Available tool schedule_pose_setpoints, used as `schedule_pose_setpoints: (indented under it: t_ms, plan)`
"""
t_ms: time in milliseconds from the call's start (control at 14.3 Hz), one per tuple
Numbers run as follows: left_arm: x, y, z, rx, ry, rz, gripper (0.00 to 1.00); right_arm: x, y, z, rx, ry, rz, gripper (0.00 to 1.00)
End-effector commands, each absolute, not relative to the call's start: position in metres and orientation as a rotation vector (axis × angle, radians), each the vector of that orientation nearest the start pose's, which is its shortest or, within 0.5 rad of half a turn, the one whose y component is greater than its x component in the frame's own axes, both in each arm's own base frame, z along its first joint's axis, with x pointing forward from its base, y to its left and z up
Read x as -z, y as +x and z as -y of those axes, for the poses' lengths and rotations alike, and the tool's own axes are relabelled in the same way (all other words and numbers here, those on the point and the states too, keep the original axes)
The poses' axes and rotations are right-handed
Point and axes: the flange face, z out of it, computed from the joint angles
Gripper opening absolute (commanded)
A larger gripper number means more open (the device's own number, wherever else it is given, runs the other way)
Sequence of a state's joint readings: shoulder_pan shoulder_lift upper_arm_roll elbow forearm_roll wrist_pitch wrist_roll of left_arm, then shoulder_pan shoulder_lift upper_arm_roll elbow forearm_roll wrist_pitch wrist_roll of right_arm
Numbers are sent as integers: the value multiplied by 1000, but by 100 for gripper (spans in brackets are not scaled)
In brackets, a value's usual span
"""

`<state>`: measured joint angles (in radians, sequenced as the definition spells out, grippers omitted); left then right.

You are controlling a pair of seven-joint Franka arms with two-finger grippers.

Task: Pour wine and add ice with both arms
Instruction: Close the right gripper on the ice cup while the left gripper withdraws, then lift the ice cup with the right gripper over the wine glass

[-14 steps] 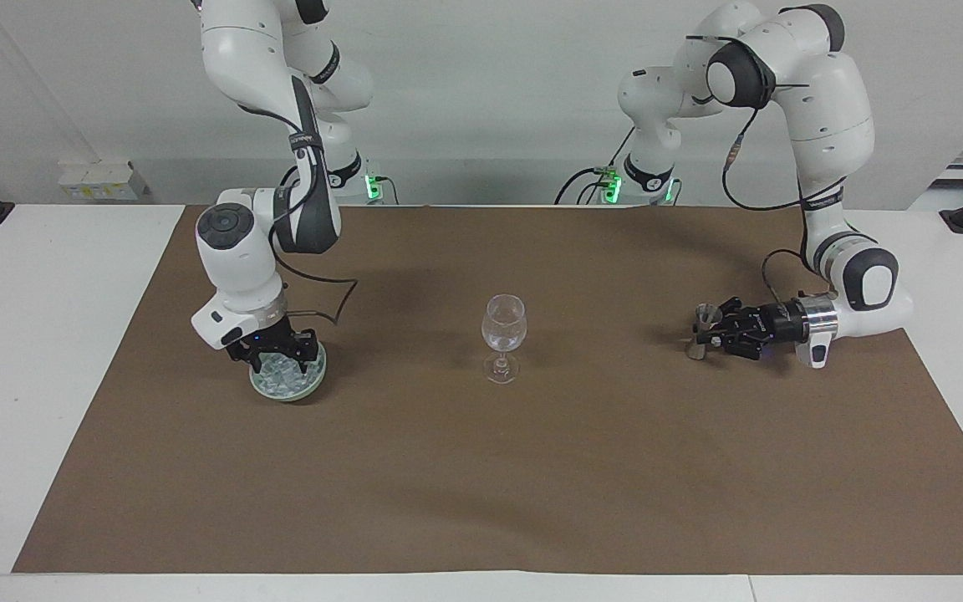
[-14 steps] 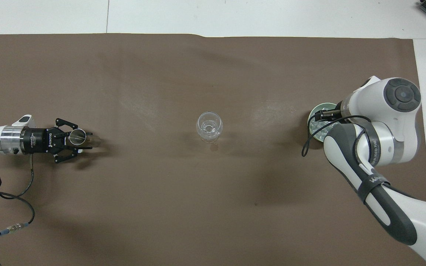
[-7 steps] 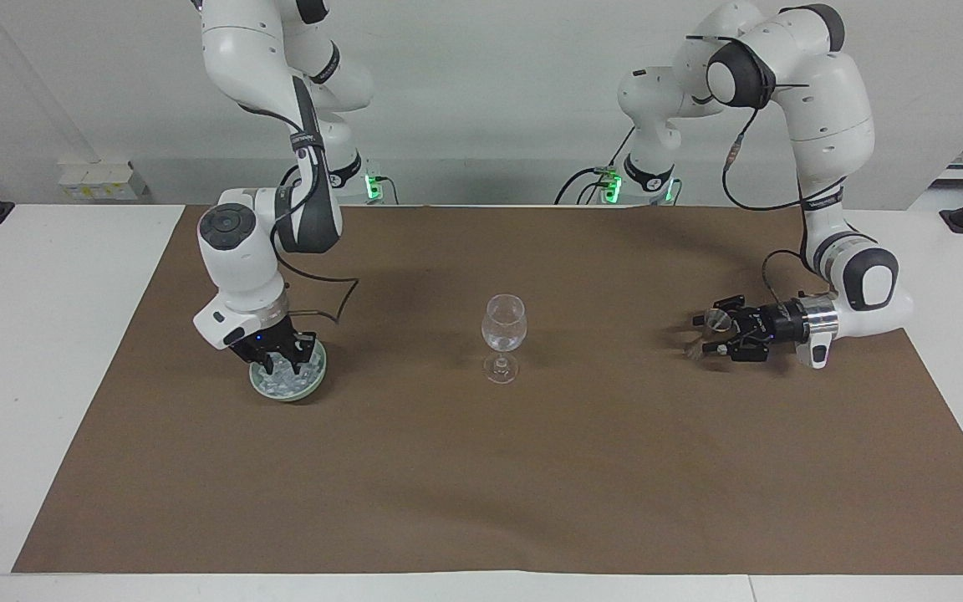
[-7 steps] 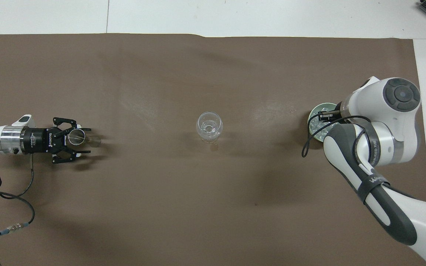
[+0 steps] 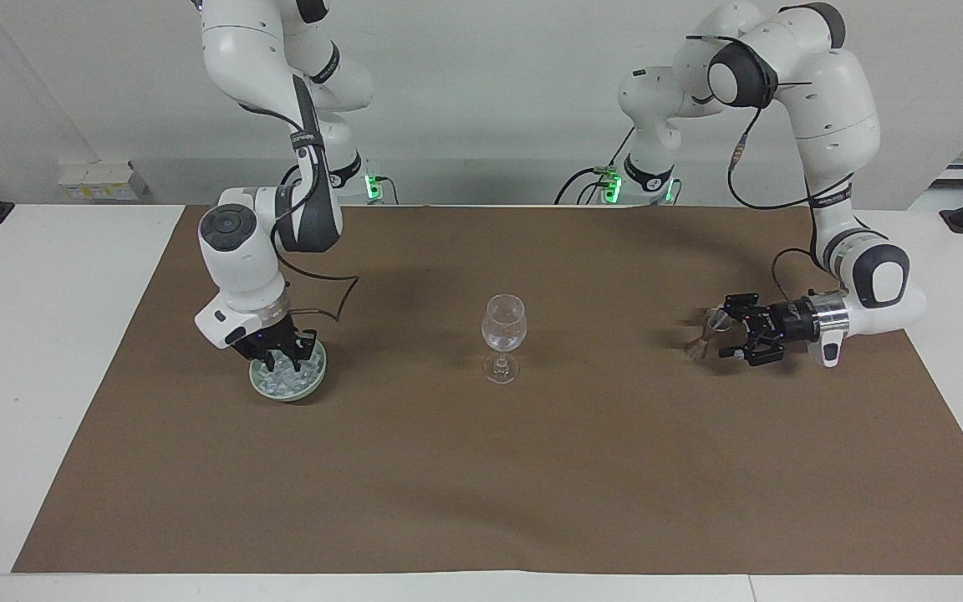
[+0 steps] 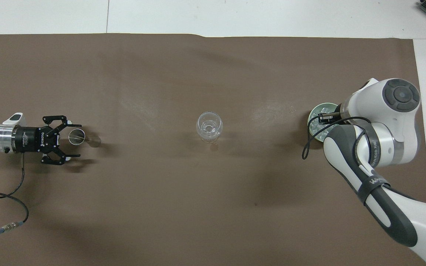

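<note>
Facing view puts the right pincer (image 5: 279,361) straight down in the green dish (image 5: 288,380), its fingers about half open among the ice (image 5: 284,382); whether it holds a cube I cannot tell. The left pincer (image 6: 67,138), spread wide and empty, sits just beside the small metal jigger on the brown surface (image 6: 205,207). Between them stands the wine glass (image 5: 503,338), upright, with clear room around it.

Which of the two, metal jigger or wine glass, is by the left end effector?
The small metal jigger, standing just off the open left end effector. The stemmed wine glass stands alone mid-table; the right end effector is at the ice dish.
</note>
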<state>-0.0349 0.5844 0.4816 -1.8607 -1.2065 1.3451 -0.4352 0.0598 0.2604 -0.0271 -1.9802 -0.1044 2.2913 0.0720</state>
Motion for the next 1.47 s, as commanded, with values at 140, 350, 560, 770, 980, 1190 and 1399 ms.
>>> schedule_pose_setpoints:
  t_ms: [140,350,560,770,980,1190,1399]
  plan:
    - [-286,575,-142,995,1725,-1204,100,-350,597,-19,89,-3236,40,0]
    - [-322,578,-161,975,1798,-1162,100,-368,602,-19,143,-3233,37,0]
    - [-362,586,-167,922,1917,-1106,100,-408,606,-25,166,-3232,14,0]
    - [-403,596,-172,828,2035,-1028,100,-448,610,-33,156,-3233,-33,0]
    - [-437,597,-173,738,2137,-936,100,-480,608,-39,181,-3227,-85,0]
    - [-484,596,-169,640,2240,-856,100,-514,609,-55,147,-3221,-70,0]
    - [-535,593,-154,549,2365,-810,100,-550,607,-69,137,-3217,-63,0]
